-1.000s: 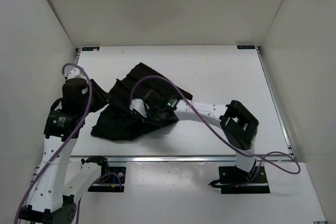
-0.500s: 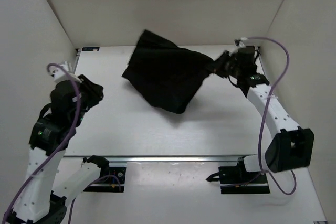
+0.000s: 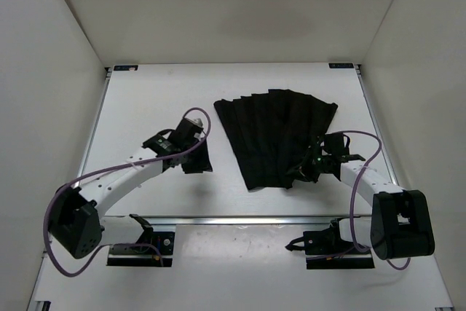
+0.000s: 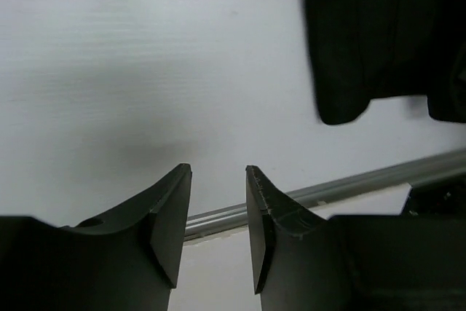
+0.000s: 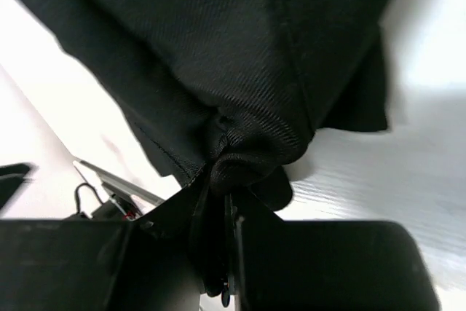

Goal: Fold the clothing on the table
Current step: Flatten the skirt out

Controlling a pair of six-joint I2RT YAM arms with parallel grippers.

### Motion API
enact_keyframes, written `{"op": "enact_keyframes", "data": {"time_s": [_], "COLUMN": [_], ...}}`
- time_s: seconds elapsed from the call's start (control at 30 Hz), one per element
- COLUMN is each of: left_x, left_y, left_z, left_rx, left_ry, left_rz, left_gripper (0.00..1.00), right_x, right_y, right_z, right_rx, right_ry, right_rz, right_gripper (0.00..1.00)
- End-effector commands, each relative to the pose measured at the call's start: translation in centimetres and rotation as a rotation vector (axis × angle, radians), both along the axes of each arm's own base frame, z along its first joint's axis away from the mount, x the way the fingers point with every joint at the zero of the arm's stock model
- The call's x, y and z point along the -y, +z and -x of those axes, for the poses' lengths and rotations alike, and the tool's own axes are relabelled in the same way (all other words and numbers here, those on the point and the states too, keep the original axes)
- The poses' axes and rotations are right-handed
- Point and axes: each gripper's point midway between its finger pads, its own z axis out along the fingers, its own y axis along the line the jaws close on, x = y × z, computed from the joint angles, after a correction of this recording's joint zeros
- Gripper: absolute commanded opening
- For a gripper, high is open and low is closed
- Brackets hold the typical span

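Grips the soft, limp, light clothing (image 3: 273, 132), fanned flat on the table (image 3: 145, 100)'s right half, at its near corner with right gripper (image 5: 217, 202) clamped, left gripper (image 4: 218, 176) part-open, empty; best pinched at corners.

Top camera: looking straight down on the whole table (image 3: 145, 100).
Wrist cameras: peering close past their own fingers (image 4: 167, 213).
Shared: all viewing the skirt (image 3: 277, 132).

The white left arm (image 3: 120, 180) reaches low from its base toward the middle, and its black two-finger left claw (image 3: 195, 159) has its fingers parted with nothing between them. The white right arm (image 3: 364, 176) bends inward, and its black right claw (image 3: 306, 171) is pinched tight on a bunched edge of the black pleated fabric skirt (image 3: 277, 132).
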Motion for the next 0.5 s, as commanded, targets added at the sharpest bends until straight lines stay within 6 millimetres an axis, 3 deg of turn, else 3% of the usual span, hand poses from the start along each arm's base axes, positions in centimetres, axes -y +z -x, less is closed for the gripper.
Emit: {"op": "enact_keyframes", "data": {"time_s": [0.0,0.17,0.23,0.3,0.47], "left_x": [4.2,8.5,9.3,10.4,13.3], "left_y": [-0.8,-2.1,-3.4,-4.8,-5.6], "left_z": [0.3,1.3,1.3,1.0,-0.5], "left_rx": [-0.019,-0.075,-0.111,-0.136,-0.113], "left_ry": [-0.022,-0.019,0.001,0.014,0.096], "left_rz": [0.138,0.286,0.319,0.316,0.327], "left_gripper": [0.49,0.50,0.52,0.51,0.52], "right_x": [-0.9,-1.1,-1.1,-1.0,-1.1], "right_y": [2.8,3.1,3.1,2.6,3.4], "right_z": [-3.0,-3.2,-3.0,-2.6,-2.7], "right_rx": [0.140,0.160,0.162,0.159,0.191], "right_ry": [0.025,0.035,0.038,0.037,0.050], "right_rz": [-0.049,-0.050,-0.074,-0.066,-0.077], "right_gripper": [0.00,0.00,0.00,0.00,0.00]}}
